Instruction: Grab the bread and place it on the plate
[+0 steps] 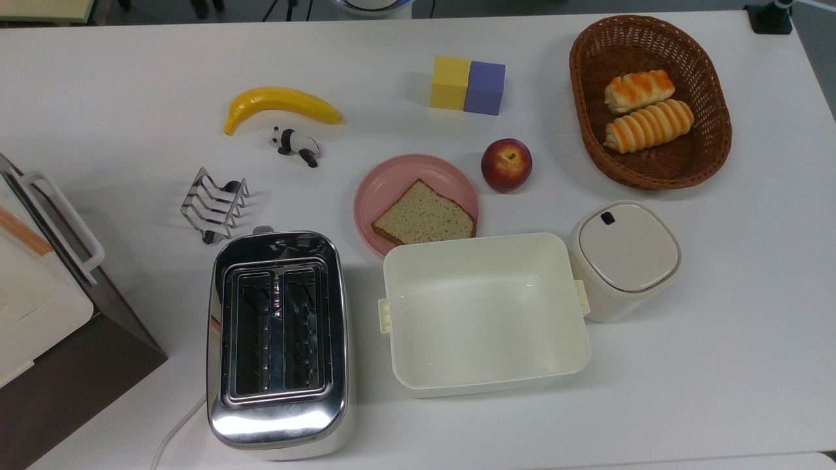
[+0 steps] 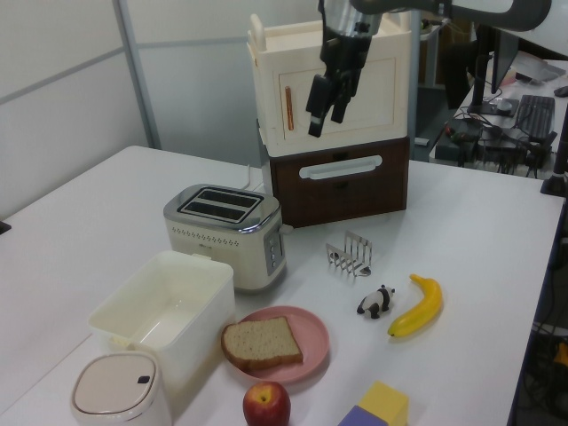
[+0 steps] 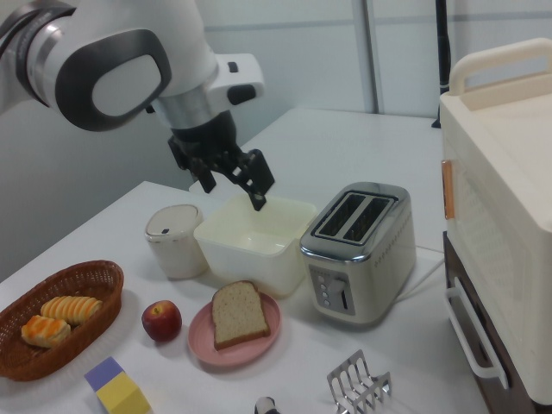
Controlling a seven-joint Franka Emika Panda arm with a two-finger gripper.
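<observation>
Top view, bread: the flat beige slice of sandwich bread with brown crust (image 1: 424, 215) is seen lying on the round pink plate (image 1: 392, 177), toward the plate's near right edge.
Top view, surroundings: the cream rectangular tub (image 1: 484, 312) is set just beside the plate's near rim; the red apple (image 1: 506, 164) stands just right of the plate; the chrome two-slot toaster (image 1: 277, 343) stands near left.
Top view, open room: bare white table (image 1: 117, 78) is left at the far side, around the yellow banana (image 1: 279, 105), the small panda figure (image 1: 295, 144) and the wire toast rack (image 1: 214, 204).
Left view, gripper: the black two-finger gripper (image 2: 325, 111) is held high, in front of the cream cabinet (image 2: 333, 78), fingers parted and holding nothing.
Right view, gripper: the spread fingers (image 3: 258, 188) are seen above the tub, well apart from the bread.
Writing: none can be read.
</observation>
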